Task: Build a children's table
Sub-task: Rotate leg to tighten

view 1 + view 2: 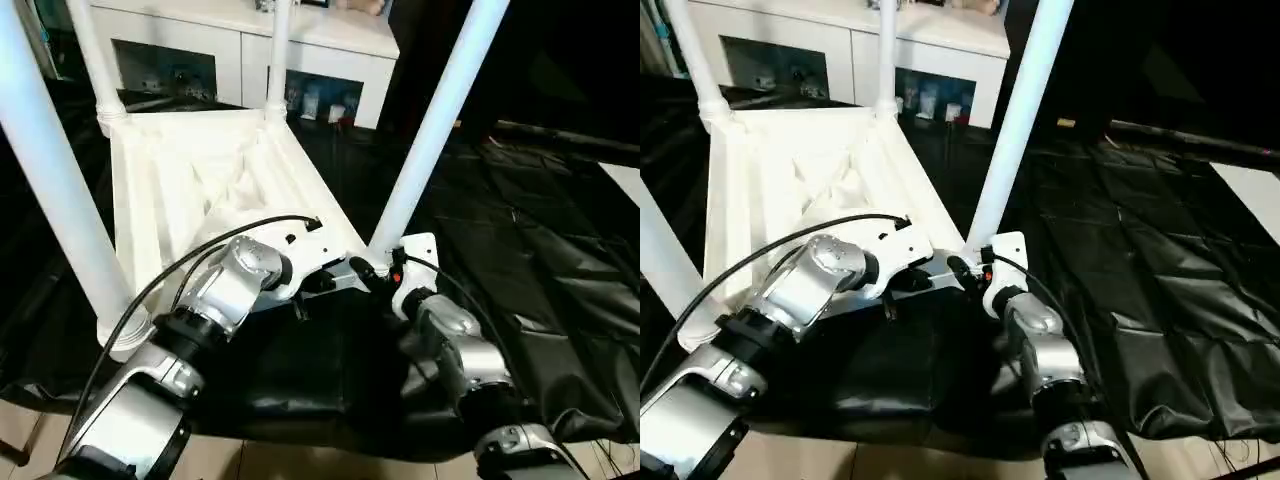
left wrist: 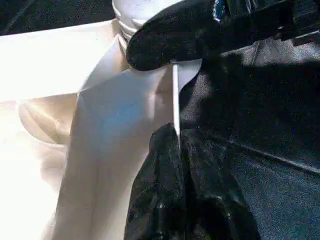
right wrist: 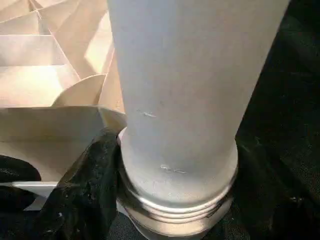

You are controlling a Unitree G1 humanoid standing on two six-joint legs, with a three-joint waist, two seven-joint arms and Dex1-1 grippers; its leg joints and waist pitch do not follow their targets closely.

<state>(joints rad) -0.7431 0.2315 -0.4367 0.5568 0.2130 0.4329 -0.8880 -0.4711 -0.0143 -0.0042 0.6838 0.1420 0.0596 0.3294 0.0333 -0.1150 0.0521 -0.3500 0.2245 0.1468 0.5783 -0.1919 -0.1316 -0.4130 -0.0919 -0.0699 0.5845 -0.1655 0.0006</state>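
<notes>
The children's table lies upside down, its ribbed white top (image 1: 190,170) on a black sheet with four white legs standing up from the corner sockets. My left gripper (image 2: 176,135) is shut on the thin rim of the top's near edge, close to the near right corner. My right gripper (image 1: 385,272) sits at the foot of the near right leg (image 1: 430,130), one black finger (image 3: 85,190) pressed against the leg's threaded collar (image 3: 175,210) and the other on its far side. The near left leg (image 1: 50,180) rises close to my left arm.
The black sheet (image 1: 520,260) spreads wide to the right of the table. A white cabinet (image 1: 240,50) with glass doors stands behind the far legs (image 1: 278,50). Pale floor (image 1: 300,465) shows at the sheet's near edge, under my forearms.
</notes>
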